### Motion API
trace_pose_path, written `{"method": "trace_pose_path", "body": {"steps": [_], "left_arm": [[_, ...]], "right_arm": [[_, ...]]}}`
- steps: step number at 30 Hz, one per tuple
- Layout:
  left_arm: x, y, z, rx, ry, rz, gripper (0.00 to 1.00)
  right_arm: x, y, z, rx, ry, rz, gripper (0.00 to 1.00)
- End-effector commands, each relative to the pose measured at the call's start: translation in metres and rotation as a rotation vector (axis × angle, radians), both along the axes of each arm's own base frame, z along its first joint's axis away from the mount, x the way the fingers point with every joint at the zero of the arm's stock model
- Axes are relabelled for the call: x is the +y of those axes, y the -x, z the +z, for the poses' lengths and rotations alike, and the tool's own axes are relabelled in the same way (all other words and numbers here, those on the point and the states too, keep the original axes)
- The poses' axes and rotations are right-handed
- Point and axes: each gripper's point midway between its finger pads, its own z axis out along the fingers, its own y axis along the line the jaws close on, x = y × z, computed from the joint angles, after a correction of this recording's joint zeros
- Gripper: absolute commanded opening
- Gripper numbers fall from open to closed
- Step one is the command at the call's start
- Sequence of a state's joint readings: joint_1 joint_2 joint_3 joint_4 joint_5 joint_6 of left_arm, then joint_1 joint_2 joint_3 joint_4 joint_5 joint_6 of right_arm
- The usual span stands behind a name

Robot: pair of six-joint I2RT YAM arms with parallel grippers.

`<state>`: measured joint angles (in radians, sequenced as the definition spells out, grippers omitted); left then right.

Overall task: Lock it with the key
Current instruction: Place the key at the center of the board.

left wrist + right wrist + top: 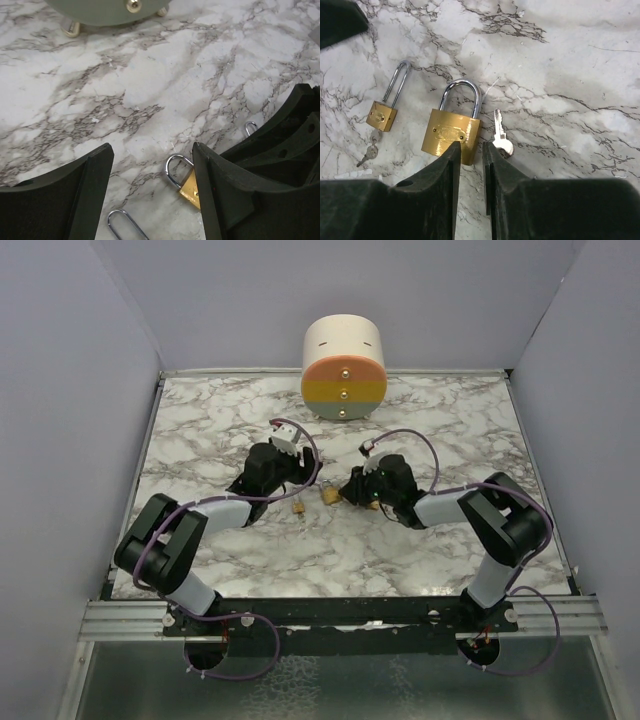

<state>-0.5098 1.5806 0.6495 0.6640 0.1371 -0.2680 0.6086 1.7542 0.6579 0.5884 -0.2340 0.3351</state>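
A large brass padlock (451,135) lies flat on the marble with its shackle closed; it also shows in the top view (330,496). A loose silver key (500,137) lies just right of it. A small brass padlock (382,115) with a long shackle lies to its left with a key (369,153) in its keyhole. My right gripper (468,150) hovers over the large padlock's lower right corner, its jaws a narrow gap apart and empty. My left gripper (152,165) is wide open and empty over a brass padlock (186,186), which its right finger (220,190) partly hides.
A cream cylinder (344,365) with an orange, yellow and green face and brass knobs stands at the back centre. Grey walls close in the marble table (440,550) on three sides. In the left wrist view the long shackle (125,225) and the right gripper's black body (295,130) show.
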Motion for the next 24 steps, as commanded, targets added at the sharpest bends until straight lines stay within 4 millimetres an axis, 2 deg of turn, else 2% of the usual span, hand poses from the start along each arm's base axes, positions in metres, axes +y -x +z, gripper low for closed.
{"method": "trace_pose_path", "body": {"steps": [1, 2, 3, 4, 5, 9, 13, 16, 19, 22, 24], "left_arm": [[0.032, -0.005, 0.021, -0.049, 0.006, 0.092, 0.68], [0.038, -0.004, 0.026, -0.059, 0.012, 0.106, 0.68], [0.043, -0.003, 0.031, -0.071, 0.017, 0.117, 0.68], [0.048, -0.002, 0.036, -0.082, 0.019, 0.128, 0.68], [0.052, 0.000, 0.040, -0.090, 0.018, 0.139, 0.68], [0.066, 0.008, 0.056, -0.124, 0.031, 0.175, 0.70], [0.083, 0.014, 0.069, -0.132, 0.081, 0.212, 0.73], [0.091, 0.019, 0.080, -0.141, 0.128, 0.225, 0.74], [0.101, 0.024, 0.087, -0.157, 0.156, 0.249, 0.75], [0.111, 0.029, 0.087, -0.155, 0.170, 0.277, 0.76], [0.118, 0.031, 0.084, -0.148, 0.173, 0.305, 0.78]], "right_arm": [[0.005, -0.008, 0.027, -0.087, 0.003, -0.015, 0.28], [0.005, -0.008, 0.035, -0.109, 0.006, -0.013, 0.37], [0.007, -0.007, 0.044, -0.136, 0.009, -0.005, 0.55], [0.008, -0.006, 0.054, -0.166, 0.010, 0.002, 0.80], [0.010, -0.006, 0.066, -0.197, 0.005, 0.006, 0.95], [0.015, -0.002, 0.122, -0.301, -0.074, 0.026, 0.99], [0.023, 0.010, 0.180, -0.380, -0.237, 0.063, 1.00], [0.029, 0.019, 0.206, -0.435, -0.310, 0.119, 1.00], [0.035, 0.019, 0.212, -0.436, -0.323, 0.143, 1.00], [0.043, 0.009, 0.188, -0.305, -0.221, 0.148, 1.00], [0.051, 0.013, 0.173, -0.252, -0.175, 0.196, 1.00]]}}
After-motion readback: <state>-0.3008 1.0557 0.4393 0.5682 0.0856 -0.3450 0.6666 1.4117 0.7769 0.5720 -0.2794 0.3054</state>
